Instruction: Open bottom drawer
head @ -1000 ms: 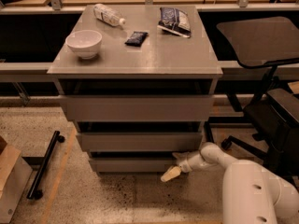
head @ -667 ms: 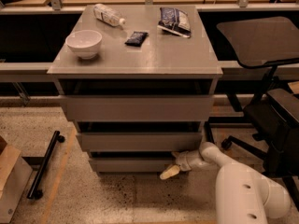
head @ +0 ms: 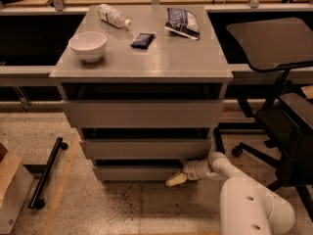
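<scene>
A grey cabinet point(head: 161, 58) stands with its bottom drawer point(head: 137, 173), the lowest of three fronts, apparently not yet pulled out; the robot's gripper point(head: 176, 179) sits low at that front's right end, its fingers well apart, and the pull itself seems left to do

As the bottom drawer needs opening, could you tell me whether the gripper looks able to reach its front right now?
Probably yes: the gripper sits low at the right end of the bottom drawer, with nothing visible between them.
</scene>
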Controlling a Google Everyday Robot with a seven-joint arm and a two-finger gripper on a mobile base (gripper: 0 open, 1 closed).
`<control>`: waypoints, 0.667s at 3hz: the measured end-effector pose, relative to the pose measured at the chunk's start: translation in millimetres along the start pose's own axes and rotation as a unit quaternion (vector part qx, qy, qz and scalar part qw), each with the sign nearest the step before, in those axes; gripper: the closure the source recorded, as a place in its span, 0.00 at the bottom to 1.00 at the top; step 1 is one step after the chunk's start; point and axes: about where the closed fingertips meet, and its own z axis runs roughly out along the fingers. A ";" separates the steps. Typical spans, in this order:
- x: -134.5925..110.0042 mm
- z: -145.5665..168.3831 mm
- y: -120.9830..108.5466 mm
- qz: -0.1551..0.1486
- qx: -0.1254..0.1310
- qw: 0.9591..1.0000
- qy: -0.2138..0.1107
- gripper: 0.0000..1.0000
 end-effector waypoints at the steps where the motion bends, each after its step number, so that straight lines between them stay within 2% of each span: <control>1: -3.1 -2.6 2.1 0.001 0.000 1.000 0.000 0.36; 2: -3.9 -3.3 2.6 0.001 0.000 1.000 0.000 0.59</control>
